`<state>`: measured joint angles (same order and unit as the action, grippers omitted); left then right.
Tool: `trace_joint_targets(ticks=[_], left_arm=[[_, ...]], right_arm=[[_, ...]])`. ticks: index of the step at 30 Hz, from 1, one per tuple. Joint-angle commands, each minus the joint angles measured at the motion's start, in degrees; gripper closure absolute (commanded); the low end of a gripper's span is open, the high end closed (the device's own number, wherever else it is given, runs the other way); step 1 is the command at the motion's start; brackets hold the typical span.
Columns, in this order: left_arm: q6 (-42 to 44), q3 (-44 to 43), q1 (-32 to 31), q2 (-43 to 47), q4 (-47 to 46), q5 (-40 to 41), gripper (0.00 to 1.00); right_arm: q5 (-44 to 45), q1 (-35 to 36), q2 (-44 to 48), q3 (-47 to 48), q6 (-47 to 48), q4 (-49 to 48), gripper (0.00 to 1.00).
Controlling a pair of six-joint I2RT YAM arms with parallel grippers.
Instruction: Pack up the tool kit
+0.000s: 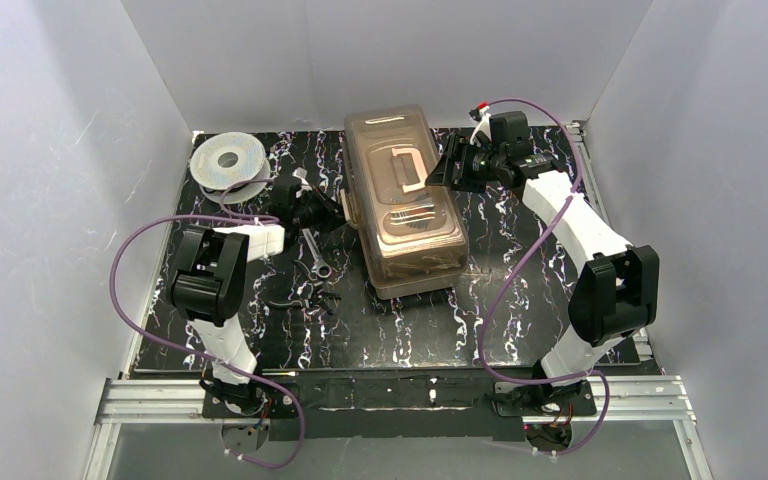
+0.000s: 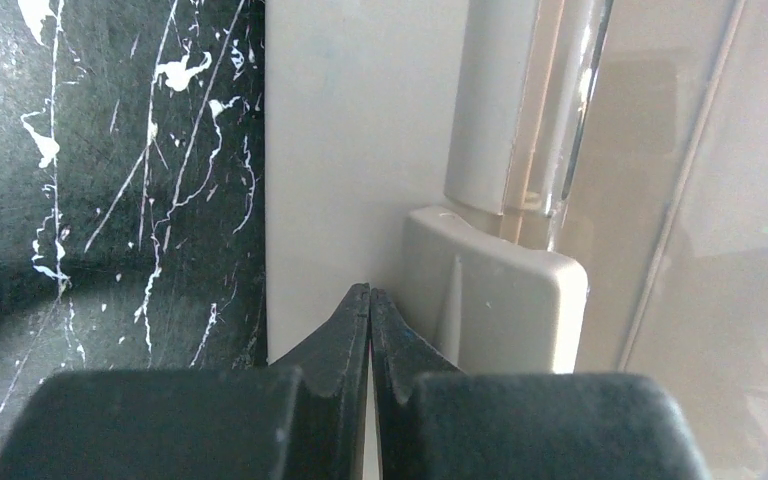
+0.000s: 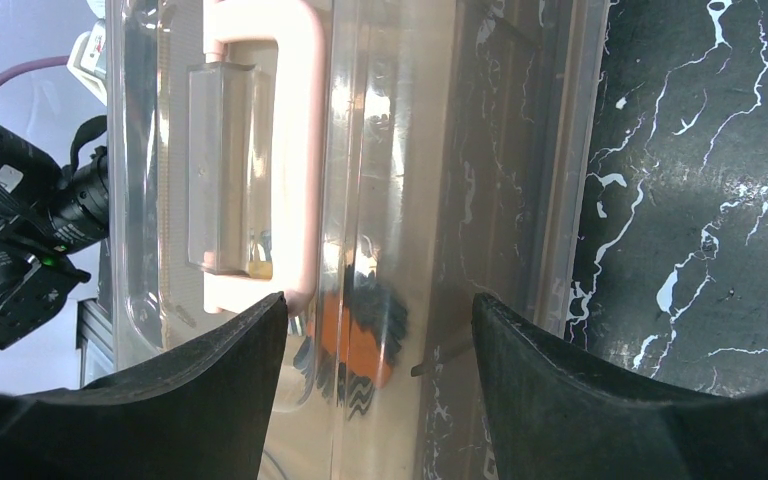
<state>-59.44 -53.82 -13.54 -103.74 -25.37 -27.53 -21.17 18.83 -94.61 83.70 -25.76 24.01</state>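
Observation:
The tool kit (image 1: 405,200) is a big beige box with a smoky lid that lies down, standing in the middle of the table. My left gripper (image 1: 340,214) is shut and empty at the box's left side. In the left wrist view its tips (image 2: 370,292) touch the beige wall (image 2: 330,150) just beside the beige latch (image 2: 495,300). My right gripper (image 1: 440,172) is closed on the box's right edge. In the right wrist view the right gripper (image 3: 380,300) grips the box's edge beside the pinkish handle (image 3: 295,150).
A round grey wire spool (image 1: 228,160) sits at the back left. A wrench (image 1: 315,255) and small dark tools (image 1: 305,295) lie left of the box. White walls close in the black marbled table (image 1: 520,300) on three sides.

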Motion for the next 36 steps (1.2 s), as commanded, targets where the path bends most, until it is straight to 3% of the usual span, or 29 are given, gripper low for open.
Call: trace_joint_targets(ticks=[1, 8, 13, 19, 32, 36], left_arm=[[-5.4, 0.9, -2.5, 6.3, -15.7, -5.6, 1.00], [-13.9, 7.0, -0.1, 3.9, -30.4, -6.2, 1.00], [-22.5, 10.4, 1.6, -2.3, -48.0, -6.5, 1.00], [-26.6, 11.0, 2.4, -6.5, -55.6, -6.8, 1.00], [-27.3, 12.6, 3.8, -1.0, -56.8, -6.3, 1.00], [-24.0, 9.6, 3.5, -0.4, -46.8, -8.8, 1.00]], right_arm=[[-1.7, 1.8, -1.0, 0.3, 1.1, 1.7, 0.27], [-1.6, 1.8, -0.2, -0.4, 1.3, 1.3, 0.27], [-2.1, 1.8, 0.1, -0.4, 1.2, 1.3, 0.27], [-1.9, 1.8, 0.3, -0.2, 1.2, 1.5, 0.27], [-1.7, 1.8, 0.6, 0.0, 1.2, 1.9, 0.27], [-1.7, 1.9, 0.4, 0.2, 1.2, 2.1, 0.27]])
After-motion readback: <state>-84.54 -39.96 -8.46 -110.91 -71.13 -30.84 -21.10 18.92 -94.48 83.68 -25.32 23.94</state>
